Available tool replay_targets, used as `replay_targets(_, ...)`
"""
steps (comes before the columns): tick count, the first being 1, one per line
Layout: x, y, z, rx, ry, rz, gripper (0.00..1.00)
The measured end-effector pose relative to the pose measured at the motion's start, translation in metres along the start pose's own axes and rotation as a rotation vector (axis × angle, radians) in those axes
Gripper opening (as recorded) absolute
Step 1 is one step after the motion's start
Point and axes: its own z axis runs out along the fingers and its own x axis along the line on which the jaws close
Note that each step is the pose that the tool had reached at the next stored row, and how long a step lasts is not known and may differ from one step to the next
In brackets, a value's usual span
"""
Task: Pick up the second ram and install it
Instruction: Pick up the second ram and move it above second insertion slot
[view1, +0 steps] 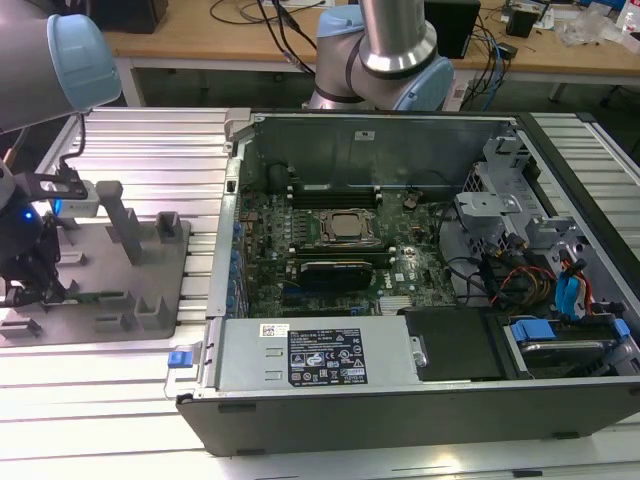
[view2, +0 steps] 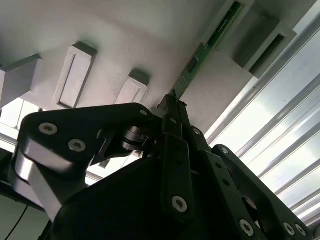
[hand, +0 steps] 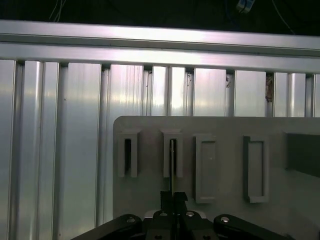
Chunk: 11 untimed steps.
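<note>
The end effector (view2: 172, 106) is pinching the middle of the ram (view2: 210, 42) across its flat faces, while the stick is standing on edge in narrow slots along one edge of the grey fixture (hand: 225, 130), which is likely keeping it upright and reachable on the ribbed surface (hand: 60, 150)

Overhead light glares off the ribbed metal desk (hand: 75, 150) in both wrist views, leaving the black claw (view2: 172, 102) in shadow; the exterior view is evenly, softly lit.
</note>
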Motion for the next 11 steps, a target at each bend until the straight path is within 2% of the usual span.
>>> replay_targets(4,-0.0001,0.0001,-0.0020,0.0004,-0.0003,0.001,0.09)
replay_targets(7,-0.0003,0.0002,-0.0108,0.0001,-0.0002,0.001,0.09)
replay_targets(11,-0.0012,0.0005,-0.0311,0.0002,-0.0002,0.001,0.09)
